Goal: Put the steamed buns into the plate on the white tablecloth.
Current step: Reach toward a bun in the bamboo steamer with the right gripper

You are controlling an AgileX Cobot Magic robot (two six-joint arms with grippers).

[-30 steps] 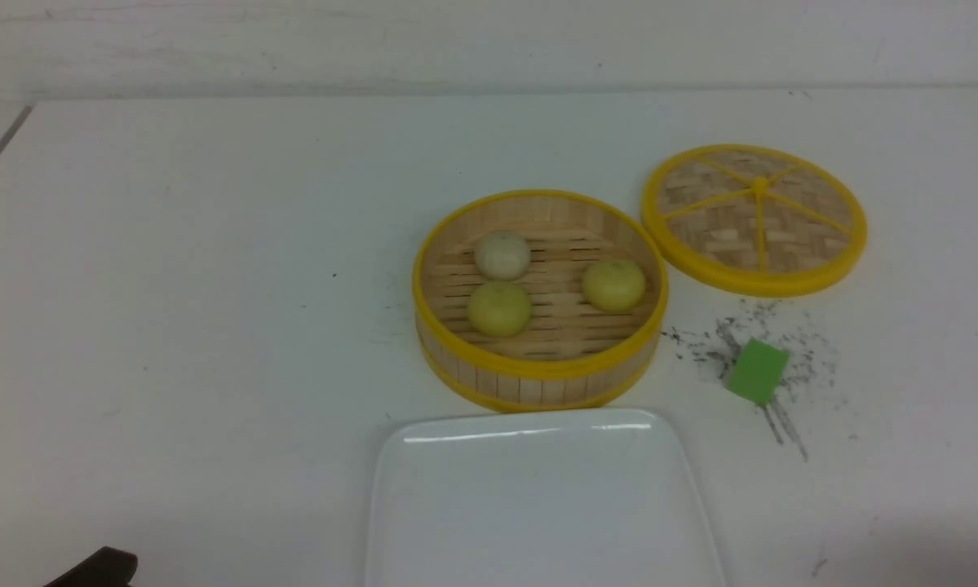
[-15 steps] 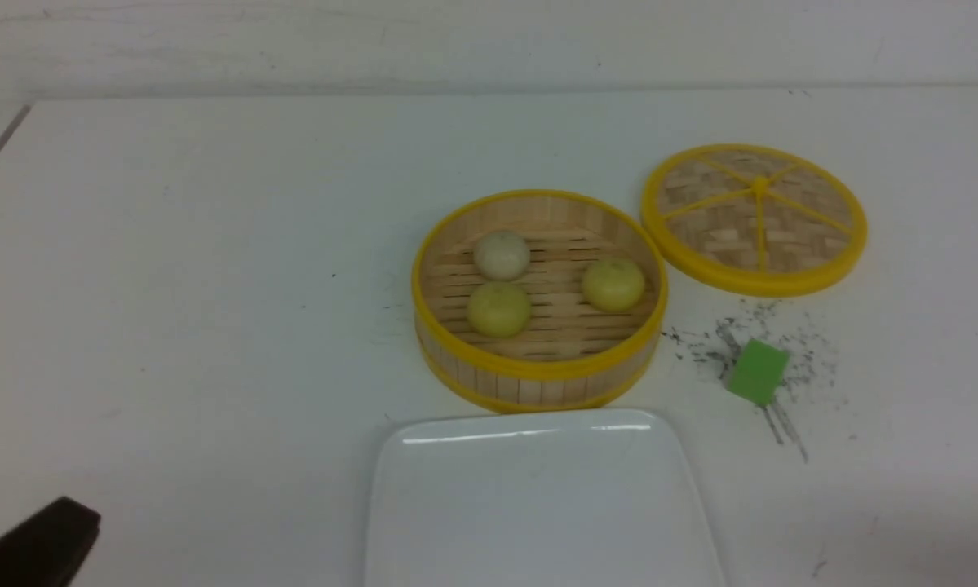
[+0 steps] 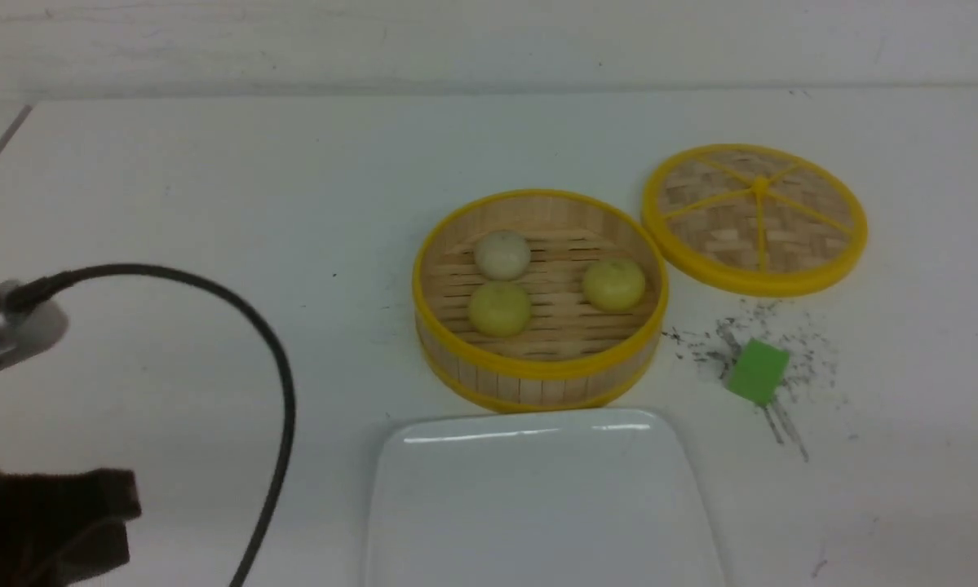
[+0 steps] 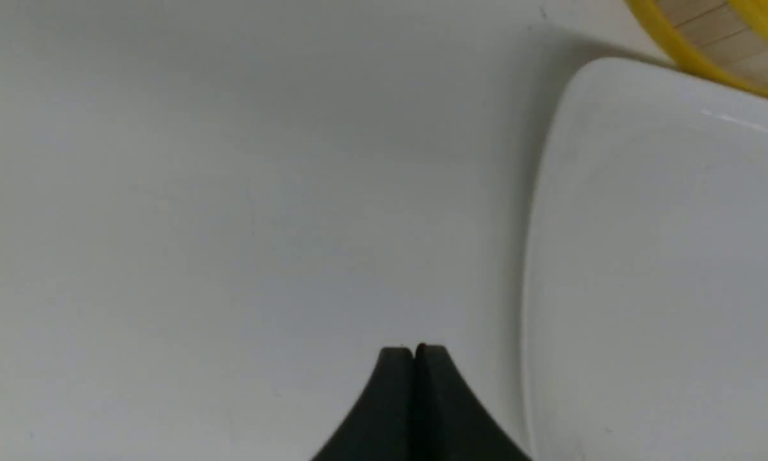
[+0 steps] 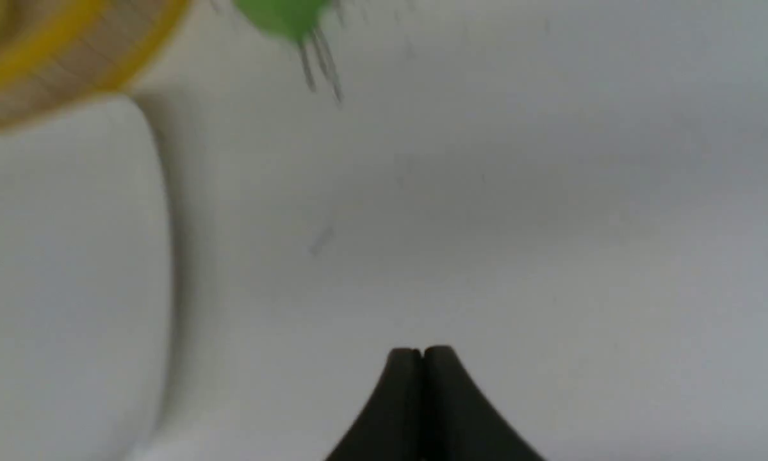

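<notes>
Left gripper [image 4: 414, 351] and right gripper [image 5: 423, 352] have pinched together, empty; a blurred dark bulk [image 3: 48, 526], probably the left arm, has entered the white tablecloth's [image 3: 211, 204] near-left corner.

A round bamboo steamer basket [image 3: 537, 371] with yellow rims stands open at the centre of the frame. Its round woven lid [image 3: 754, 218], yellow-rimmed with yellow spokes, lies flat at upper right, just beside the basket. A green square block [image 3: 756, 372] lies below the lid, apart from both.
</notes>
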